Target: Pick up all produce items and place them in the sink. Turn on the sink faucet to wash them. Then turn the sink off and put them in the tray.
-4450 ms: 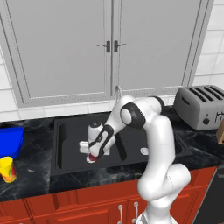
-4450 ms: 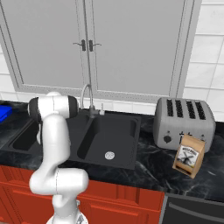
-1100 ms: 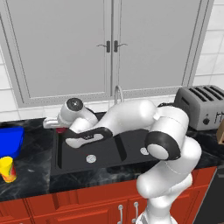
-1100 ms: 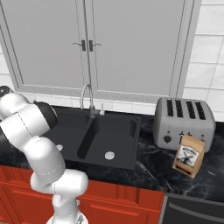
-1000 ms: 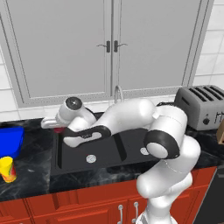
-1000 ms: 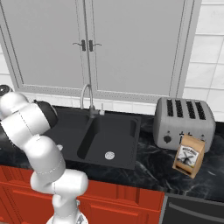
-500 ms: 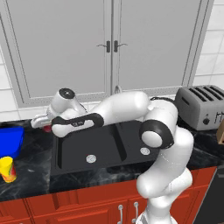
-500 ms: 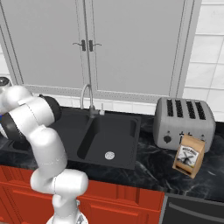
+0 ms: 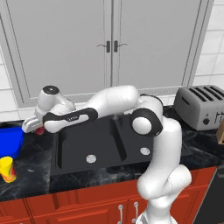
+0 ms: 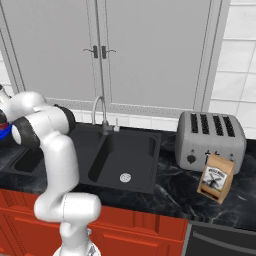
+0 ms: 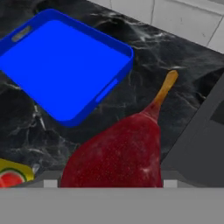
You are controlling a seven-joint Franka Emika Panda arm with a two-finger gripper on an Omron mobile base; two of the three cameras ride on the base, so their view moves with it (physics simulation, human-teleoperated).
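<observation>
The arm reaches left past the sink [image 9: 105,144], its gripper [image 9: 36,127] spread wide around the red fruit [image 11: 116,153], apparently gripping it. It hangs over the counter [image 11: 175,57] just short of the blue tray [image 11: 61,65], ready for drop-off.

arm stretched far left, end effector [image 9: 36,126] clamped around something red.

We are seeing grey cabinet doors [image 9: 109,48] over white wall tiles [image 10: 235,85], a black marble counter [image 10: 165,195], red lower cabinets [image 9: 65,205], even lighting.
</observation>
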